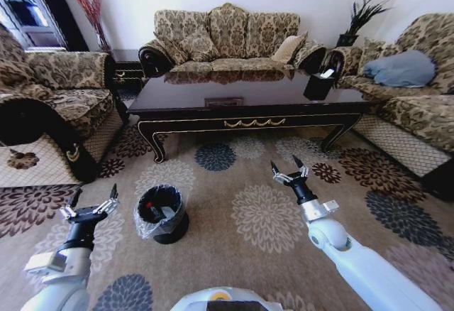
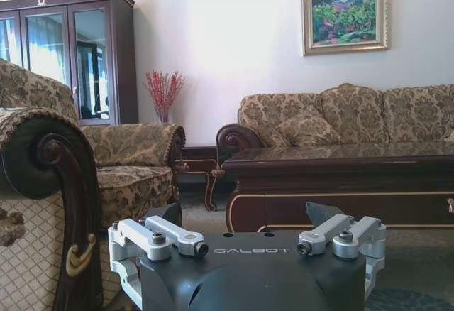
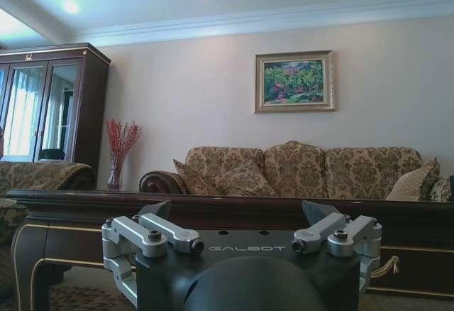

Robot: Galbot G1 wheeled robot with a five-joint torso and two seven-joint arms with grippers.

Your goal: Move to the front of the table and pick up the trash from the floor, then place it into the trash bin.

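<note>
The long dark table [image 1: 248, 105] with gold trim stands ahead of me on the patterned floor [image 1: 234, 261]. The black trash bin [image 1: 162, 214], lined with a clear bag, sits on the carpet at my front left. My left gripper [image 1: 94, 196] hovers open just left of the bin with nothing between its fingers. My right gripper [image 1: 285, 163] is open and empty above the carpet, short of the table's front rail. The trash is in the bin. The left wrist view looks past the left gripper [image 2: 245, 215] to the table [image 2: 340, 176]. In the right wrist view the table [image 3: 71, 204] lies beyond the right gripper [image 3: 237, 211].
An armchair [image 1: 50, 105] flanks the left side and a sofa [image 1: 418, 105] the right; another sofa [image 1: 227, 41] stands behind the table. A black box-shaped holder [image 1: 318, 86] sits on the table's right end. Open carpet lies between me and the table.
</note>
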